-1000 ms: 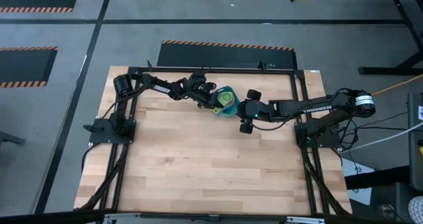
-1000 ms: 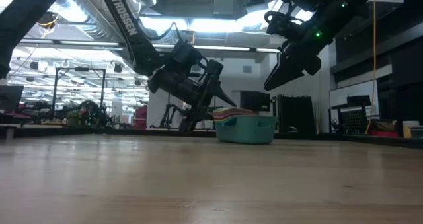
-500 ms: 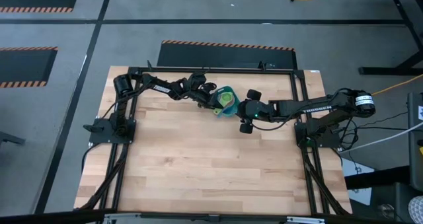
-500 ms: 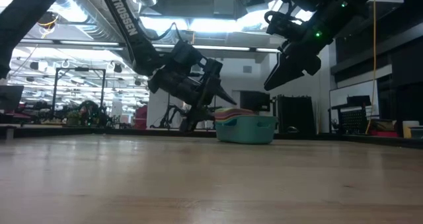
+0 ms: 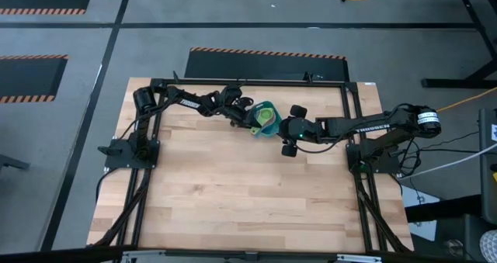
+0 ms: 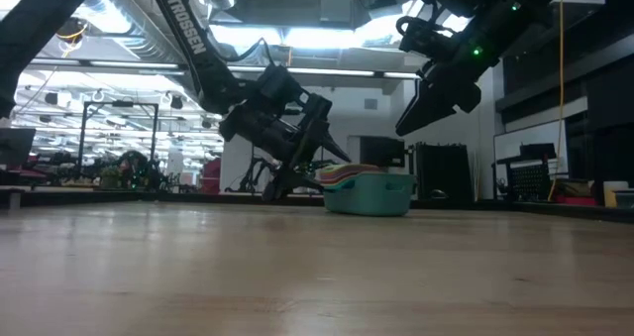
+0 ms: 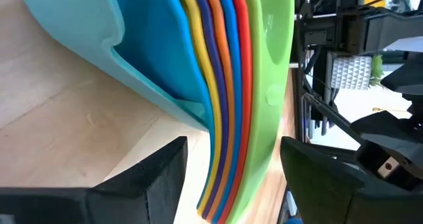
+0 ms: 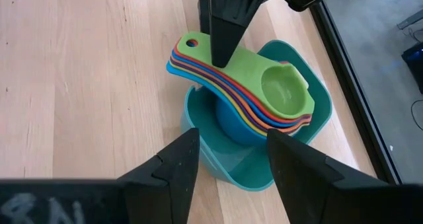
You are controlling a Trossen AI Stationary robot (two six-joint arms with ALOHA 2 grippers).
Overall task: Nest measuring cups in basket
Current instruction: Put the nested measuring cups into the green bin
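The measuring cups (image 8: 264, 98) sit nested in one stack, green on top, bowls inside the teal basket (image 8: 317, 125), which stands on the table near its far edge (image 5: 269, 105). The stacked handles (image 8: 198, 55) jut out over the basket's rim toward the table's left. My left gripper (image 7: 231, 178) is open at the basket's left side (image 5: 250, 119). Its fingers (image 7: 158, 178) stand on either side of the handle stack (image 7: 228, 151), with a gap on each side. My right gripper (image 8: 228, 178) is open and hovers above and just right of the basket (image 6: 411, 118).
The black frame rail (image 5: 248, 82) runs along the table's far edge just behind the basket. Bare wooden tabletop (image 5: 248, 193) stretches from the basket to the near edge. Both arms crowd the basket from left and right.
My left gripper has shifted slightly, drawing back a little from the basket. The cups and the basket have stayed where they were.
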